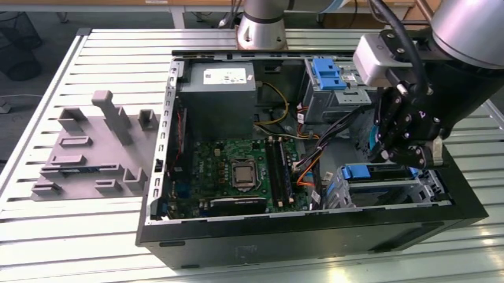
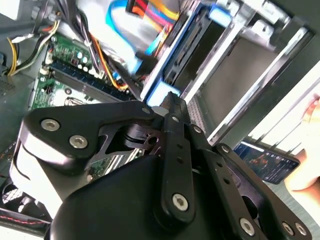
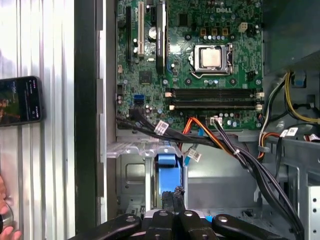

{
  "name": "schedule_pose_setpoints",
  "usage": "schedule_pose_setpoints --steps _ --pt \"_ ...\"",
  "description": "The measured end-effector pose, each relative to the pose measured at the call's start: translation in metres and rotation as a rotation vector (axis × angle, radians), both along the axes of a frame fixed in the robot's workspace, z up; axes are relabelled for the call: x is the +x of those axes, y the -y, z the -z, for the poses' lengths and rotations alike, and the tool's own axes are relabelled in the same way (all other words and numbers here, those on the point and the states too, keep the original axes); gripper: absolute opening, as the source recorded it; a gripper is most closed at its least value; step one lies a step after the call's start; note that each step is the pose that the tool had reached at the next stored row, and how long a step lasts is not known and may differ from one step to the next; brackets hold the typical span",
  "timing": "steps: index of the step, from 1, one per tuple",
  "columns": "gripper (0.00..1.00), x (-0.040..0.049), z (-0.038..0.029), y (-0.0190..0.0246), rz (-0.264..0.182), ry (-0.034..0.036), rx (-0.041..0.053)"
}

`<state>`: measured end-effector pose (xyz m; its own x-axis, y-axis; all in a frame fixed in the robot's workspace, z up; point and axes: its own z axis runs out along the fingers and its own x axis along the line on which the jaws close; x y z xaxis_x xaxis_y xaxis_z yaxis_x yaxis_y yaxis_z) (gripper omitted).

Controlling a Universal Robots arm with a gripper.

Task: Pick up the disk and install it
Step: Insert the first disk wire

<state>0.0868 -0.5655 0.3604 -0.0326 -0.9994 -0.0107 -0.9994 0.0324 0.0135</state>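
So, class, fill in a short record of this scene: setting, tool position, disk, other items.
setting: open computer case on a slatted table
tool: tool at the drive cage, right by the disk's blue carrier
disk: disk edge-on in the cage, next to the motherboard
other items: grey fixture on the exterior view's left; phone outside the case

Disk [image 3: 167, 172]: blue carrier edge showing, standing on edge, directly ahead of gripper [image 3: 174, 196] fingertips, close to them. In second wrist view blue frame [image 2: 165, 82] runs away from fingertips. Silver face, label hidden; seating can't tell.
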Motion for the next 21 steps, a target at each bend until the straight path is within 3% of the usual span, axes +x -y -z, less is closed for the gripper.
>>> schedule_pose_setpoints --steps 8,11,15,21 --pt "0.11 0.0226 0.0001 -0.0085 0.000 0.0000 0.0001" --pt "0.11 0.0242 0.0002 -0.0110 0.000 0.0015 0.0003" --pt "0.11 0.0249 0.0000 -0.0128 0.000 0.0106 0.0002" --pt "0.11 0.0332 0.0000 -0.0195 0.000 0.0113 0.0002"
